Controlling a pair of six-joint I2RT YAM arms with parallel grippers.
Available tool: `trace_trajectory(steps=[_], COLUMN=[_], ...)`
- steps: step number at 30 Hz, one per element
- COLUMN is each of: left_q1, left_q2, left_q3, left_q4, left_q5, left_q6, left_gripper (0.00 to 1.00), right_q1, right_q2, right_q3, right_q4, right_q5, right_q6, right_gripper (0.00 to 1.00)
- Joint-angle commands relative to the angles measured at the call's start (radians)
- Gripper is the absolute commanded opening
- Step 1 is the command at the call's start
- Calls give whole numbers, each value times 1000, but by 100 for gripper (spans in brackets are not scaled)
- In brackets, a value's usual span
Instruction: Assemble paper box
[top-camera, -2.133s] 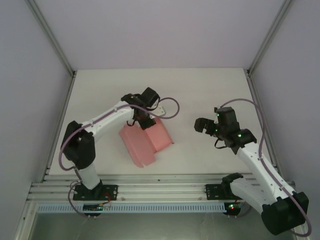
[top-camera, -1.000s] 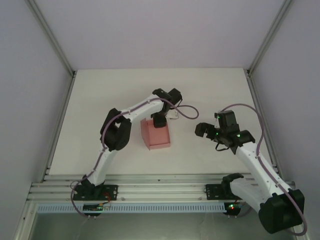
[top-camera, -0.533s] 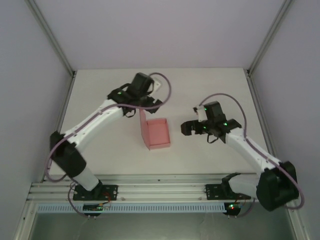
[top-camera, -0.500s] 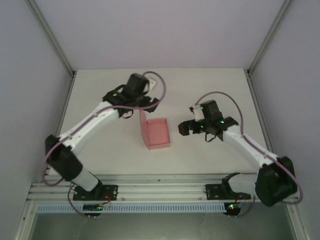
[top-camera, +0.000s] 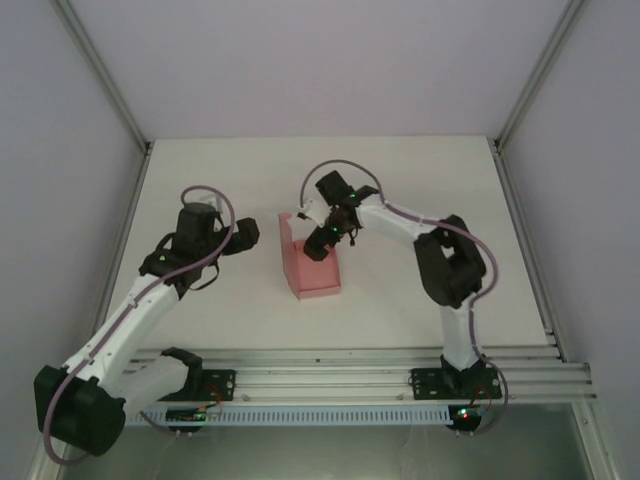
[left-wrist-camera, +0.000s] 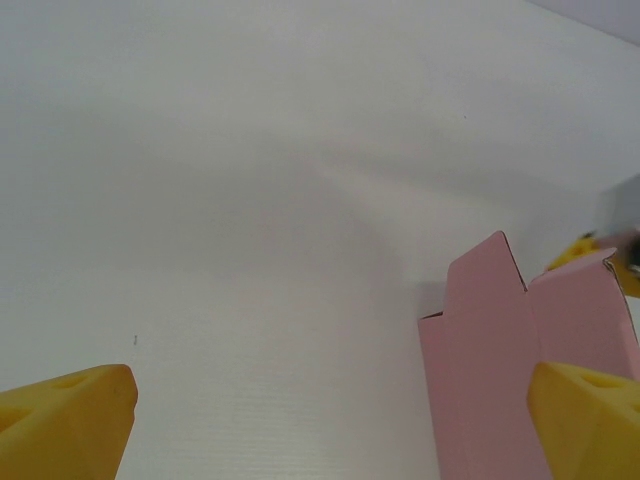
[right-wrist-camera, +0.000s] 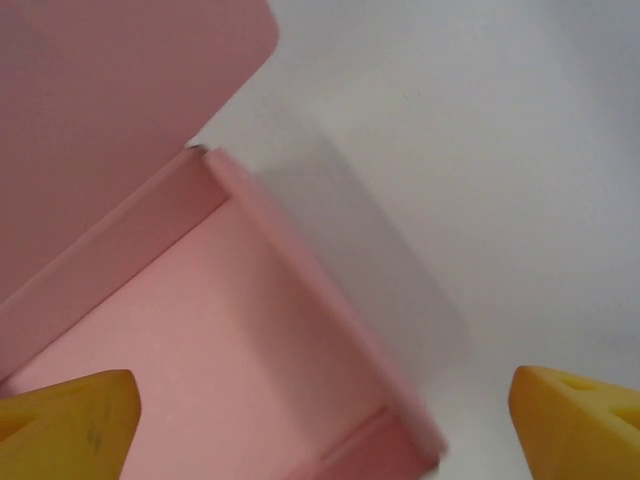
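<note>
**Left arm pulled back, right arm swung in over box**

Since the earlier pictures the left arm has left the box's far-left corner and drawn back to the left. The right arm has reached across, and its head now sits over the box. The box (top-camera: 312, 272) has not shifted. It sits mid-table (top-camera: 420, 170) as an open tray, with one tall flap (top-camera: 284, 235) standing upright on its left side.

The left gripper (top-camera: 246, 233) is well apart from the box and aimed toward it. In the wrist view the left gripper (left-wrist-camera: 330, 430) has its jaws spread wide with nothing between them but bare table (left-wrist-camera: 250, 150). The box (left-wrist-camera: 490, 370) is at frame right, cut off by the bottom edge and partly behind the right fingertip (left-wrist-camera: 590, 415). A yellow blur (left-wrist-camera: 572, 252) shows past the box's top edge, too small to tell what it is.

The right gripper (top-camera: 323, 240) covers the box's far wall in the top view, and its fingers can't be made out there against the dark head. In the wrist view the right gripper (right-wrist-camera: 320, 430) is spread wide, holding nothing and looking down into the box (right-wrist-camera: 200, 330). The flap (right-wrist-camera: 120, 80) is cut off by the upper-left frame edge and the near wall is blurred. Only the fingertips (right-wrist-camera: 65, 425) show, at the bottom corners, so I can't tell whether they touch the card.
</note>
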Motion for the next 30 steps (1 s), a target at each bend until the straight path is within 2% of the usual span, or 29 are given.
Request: trace_trajectory(steps=[1, 5, 7, 9, 12, 15, 17, 19, 22, 25, 30], left_q1=[12, 15, 15, 17, 17, 15, 17, 17, 17, 16, 16], left_q2=[-25, -29, -34, -43, -56, -62, -61, -59, -52, -36, -9], left_q3=[-9, -14, -11, -12, -17, -24, -22, -20, -18, -10, -8], left_q4=[17, -2, -10, -7, 3, 12, 12, 11, 17, 16, 31], left_q5=[10, -3, -8, -10, -5, -5, -7, -10, -8, 3, 38], left_q6=[-38, -34, -30, -25, -18, -18, -19, -22, -23, -17, -2], left_gripper=[100, 100, 99, 100, 100, 100, 99, 100, 100, 100, 100], right_q1=[9, 22, 23, 23, 10, -8, -8, -2, 17, 36, 59], right_q2=[81, 146, 152, 138, 108, 90, 72, 49, 22, 2, -33], right_q3=[113, 170, 162, 134, 76, 48, 18, -14, -74, -114, -133], right_q4=[-95, -113, -90, -52, 21, -6, -52, -133, -195, -216, -204], right_q5=[-30, -21, 1, 32, 140, 225, 322, 470, 526, 524, 548], right_q6=[-70, -26, 16, 86, 244, 438, 601, 841, 1051, 1135, 1096], right_gripper=[89, 65, 46, 39, 25, 15, 13, 14, 17, 18, 19])
